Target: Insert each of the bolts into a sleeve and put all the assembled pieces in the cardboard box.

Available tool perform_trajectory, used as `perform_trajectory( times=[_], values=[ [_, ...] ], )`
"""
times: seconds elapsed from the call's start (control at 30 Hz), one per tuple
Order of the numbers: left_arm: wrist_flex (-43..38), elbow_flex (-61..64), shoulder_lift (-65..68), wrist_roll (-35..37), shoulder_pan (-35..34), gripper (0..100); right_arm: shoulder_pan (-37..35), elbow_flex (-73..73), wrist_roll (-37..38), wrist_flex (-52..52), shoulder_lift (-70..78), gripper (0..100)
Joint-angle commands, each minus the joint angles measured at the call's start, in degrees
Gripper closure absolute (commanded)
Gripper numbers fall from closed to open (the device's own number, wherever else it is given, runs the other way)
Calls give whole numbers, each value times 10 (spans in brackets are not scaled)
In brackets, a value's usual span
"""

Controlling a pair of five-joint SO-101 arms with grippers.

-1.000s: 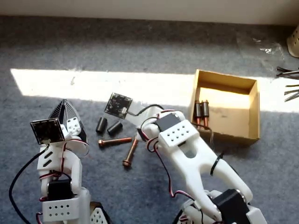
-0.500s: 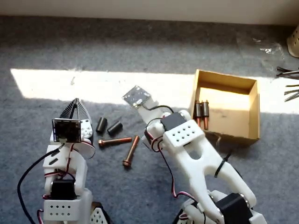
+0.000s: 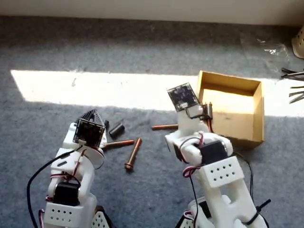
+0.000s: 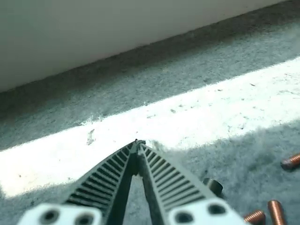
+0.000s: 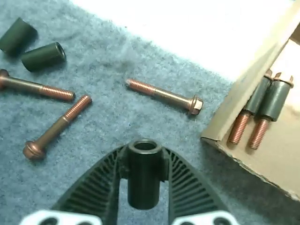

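Right gripper (image 5: pixel 143 155): jaws clamped on a black sleeve (image 5: pixel 143 180), which stands upright between them with its open bore facing the wrist camera. In the high view this wrist sits above the grey carpet (image 3: pixel 142 47), just off the 9 o'clock wall of the cardboard box (image 3: pixel 228 80).

Clock bearings below are from the high view, with 12 o'clock pointing away from the arm bases.

- Lone bolt (image 3: pixel 165 127): copper-coloured, flat on the carpet at 9 o'clock from the right wrist, close by. It lies roughly across, 9 to 3.
- Two assembled pieces (image 5: pixel 276 98): inside the box, side by side against its 9 o'clock wall. Each is a dark sleeve with copper thread sticking out of one end.
- Box: open top, at about 2 o'clock from the right wrist, partly in the sunlit band (image 3: pixel 95 88) that crosses the carpet.

Left gripper (image 4: pixel 137 144): jaws closed tip to tip, with nothing between them. It points towards 12 o'clock, near the shadowed edge of the sunlit band.

- First loose sleeve (image 3: pixel 117 129): on its side at 4 o'clock from the left gripper, near it.
- Second loose sleeve (image 5: pixel 18 33): lies just beside the first, on the side towards the left gripper.
- Crosswise bolt (image 3: pixel 118 142): lies at 5 o'clock from the left gripper.
- Slanted bolt (image 3: pixel 133 153): lies just past the crosswise bolt. Its head is towards 6 o'clock, and its threaded end is close to the crosswise bolt's tip. I cannot tell whether they touch.

At the 3 o'clock edge of the high view, thin dark strips (image 3: pixel 292 73) lie on the carpet, well apart from the box.
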Motion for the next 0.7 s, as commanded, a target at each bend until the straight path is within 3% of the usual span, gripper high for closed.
perform_trajectory(
  times=[0.0,0.23,0.4,0.67],
  values=[
    [18,-51,3,-18,26,993,7,29,-5,-36,-64,994],
    [115,-132,4,-16,27,994,16,70,-4,-72,-52,994],
    [137,-156,22,-16,40,994,16,90,-4,-98,-28,994],
    [138,-326,317,-18,55,994,16,90,-4,-101,-14,994]
  ],
)
